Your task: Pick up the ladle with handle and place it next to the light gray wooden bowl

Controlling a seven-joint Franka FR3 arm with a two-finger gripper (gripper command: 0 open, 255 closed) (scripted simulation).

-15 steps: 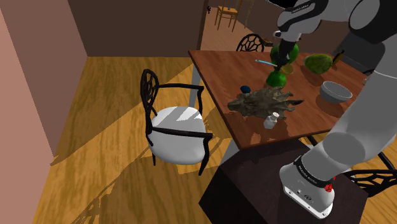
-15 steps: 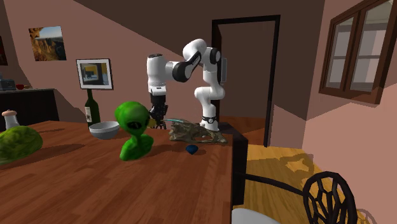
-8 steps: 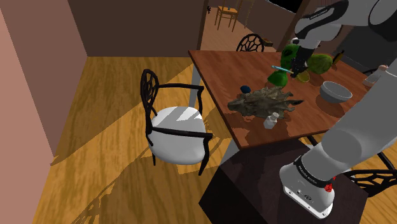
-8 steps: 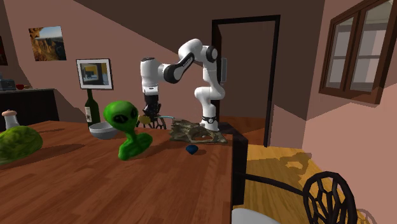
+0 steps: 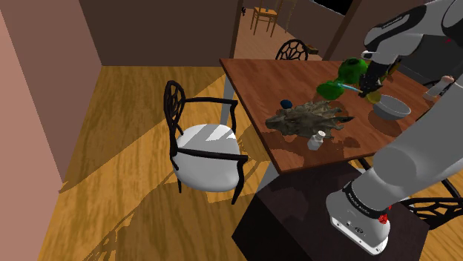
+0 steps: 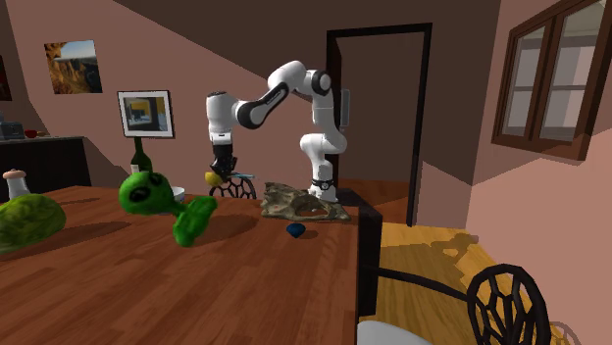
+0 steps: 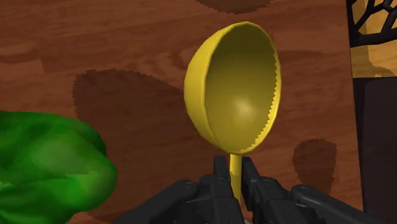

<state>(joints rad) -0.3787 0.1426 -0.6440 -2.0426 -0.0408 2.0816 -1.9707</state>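
You have one yellow ladle, its stem clenched in the jaws of the gripper. It hangs above the table. In the shoulder view it sits at 10 o'clock of the one grey bowl, and one tilted green alien figure lies at the ladle's 10 o'clock.

No words or numbers are coming through legibly anywhere. A short line of dark lettering is running across the white base segment of the robot arm, above the dark box stand, but it is showing too small to read.
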